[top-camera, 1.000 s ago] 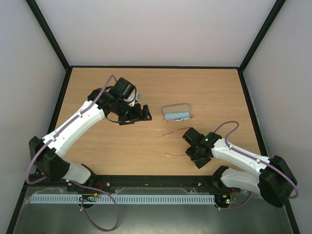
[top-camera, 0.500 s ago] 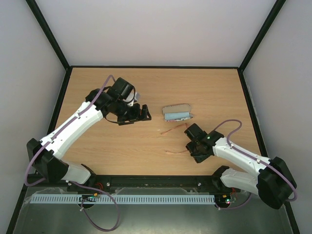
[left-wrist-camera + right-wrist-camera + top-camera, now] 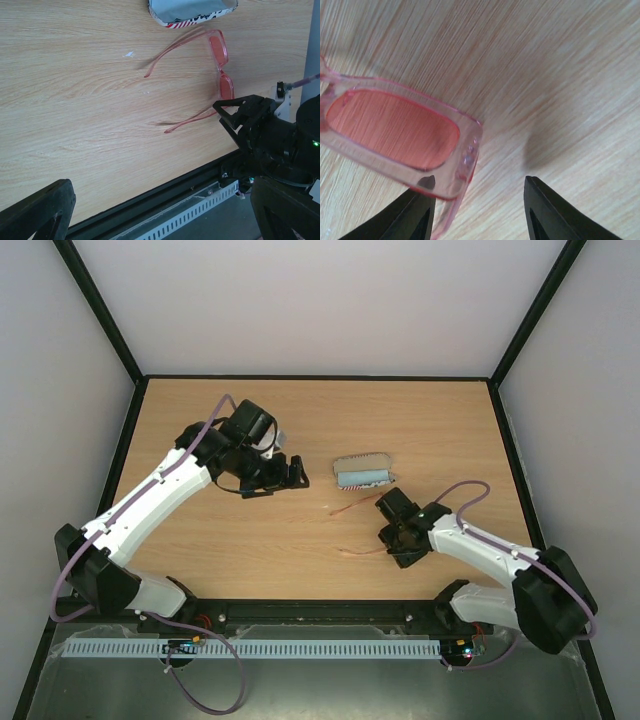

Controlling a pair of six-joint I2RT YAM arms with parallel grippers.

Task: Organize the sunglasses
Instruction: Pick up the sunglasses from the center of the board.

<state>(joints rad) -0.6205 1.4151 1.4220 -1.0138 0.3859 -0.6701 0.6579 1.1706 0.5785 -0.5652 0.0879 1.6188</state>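
The sunglasses point(image 3: 221, 70) have a thin pink-red frame, red lenses and spread arms, and lie on the wooden table just near of the case. From above only their slim arms point(image 3: 352, 507) show. My right gripper point(image 3: 390, 540) is open and low over the glasses' near end. In the right wrist view point(image 3: 477, 205) the frame's corner and one lens point(image 3: 395, 127) lie between the jaws, close against the left finger point(image 3: 417, 210). My left gripper point(image 3: 290, 475) is open and empty, hovering left of the case; its fingers point(image 3: 40, 210) frame the left wrist view.
The oval flag-patterned case point(image 3: 362, 472) lies mid-table with a pale blue cloth on it; its striped rim point(image 3: 192, 15) shows in the left wrist view. The black table rail point(image 3: 320, 612) runs along the near edge.
My right gripper has moved forward and left, over the near end of the sunglasses. The left arm has barely moved.
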